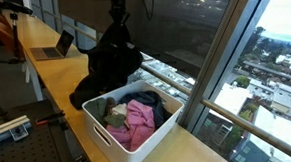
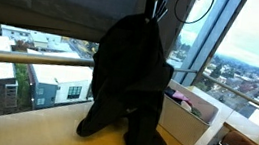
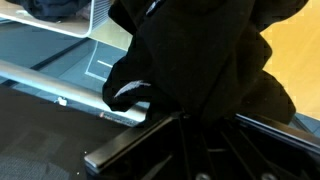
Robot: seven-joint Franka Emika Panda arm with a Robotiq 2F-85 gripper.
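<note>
Black garment (image 3: 200,60) hangs in the middle of the wrist view, with the basket and counter visible around it. Its top is clamped in the gripper (image 2: 158,8), jaws pinched together on the cloth, so it hangs in a long drape in both exterior views, with its lower folds resting on the wooden counter (image 2: 41,132). Just beside it stands a white basket (image 1: 98,132) holding a pink cloth (image 1: 140,119) and other clothes; the folds may touch its rim, though I cannot tell. Farther along the counter sits an open laptop (image 1: 53,44)
</note>
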